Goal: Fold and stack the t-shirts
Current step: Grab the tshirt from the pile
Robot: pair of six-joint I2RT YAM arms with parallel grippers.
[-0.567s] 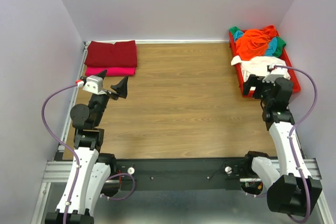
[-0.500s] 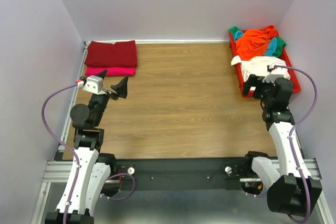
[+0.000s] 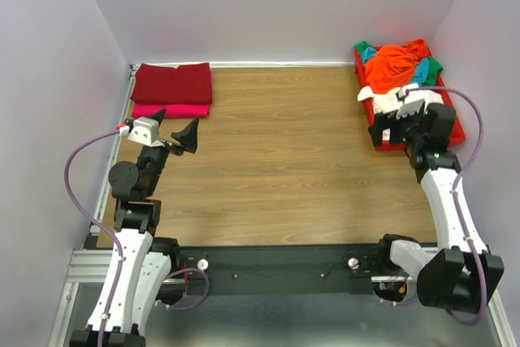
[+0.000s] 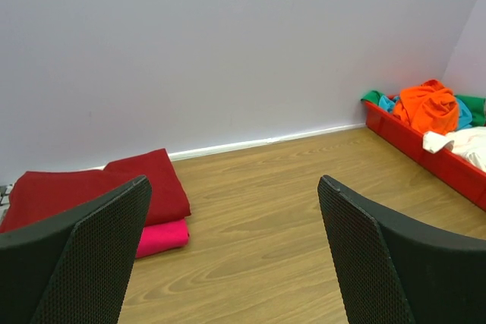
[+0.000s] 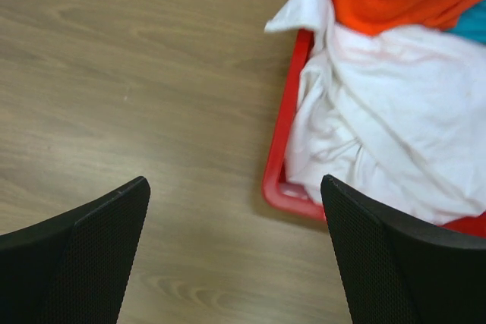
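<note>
A folded dark red t-shirt (image 3: 172, 83) lies on a folded bright pink t-shirt (image 3: 171, 110) at the far left of the table. A loose pile fills the red tray (image 3: 453, 119) at the far right: an orange t-shirt (image 3: 394, 67), teal cloth (image 3: 421, 75), green cloth (image 3: 435, 64) and a cream-white t-shirt (image 3: 390, 101) spilling over the left rim. My right gripper (image 3: 386, 136) is open and empty, hovering at the tray's near left corner; its wrist view shows the white shirt (image 5: 380, 134) just beyond its right finger. My left gripper (image 3: 176, 119) is open and empty, just in front of the folded stack.
The wooden table is walled at the back and both sides. In the right wrist view the tray rim (image 5: 285, 199) lies between my fingers, with bare wood to its left. The left wrist view shows the folded stack (image 4: 91, 187) at left and the tray (image 4: 410, 146) at far right.
My right arm has shifted slightly and turned its gripper, still over the tray's near corner. The left arm has not moved.
</note>
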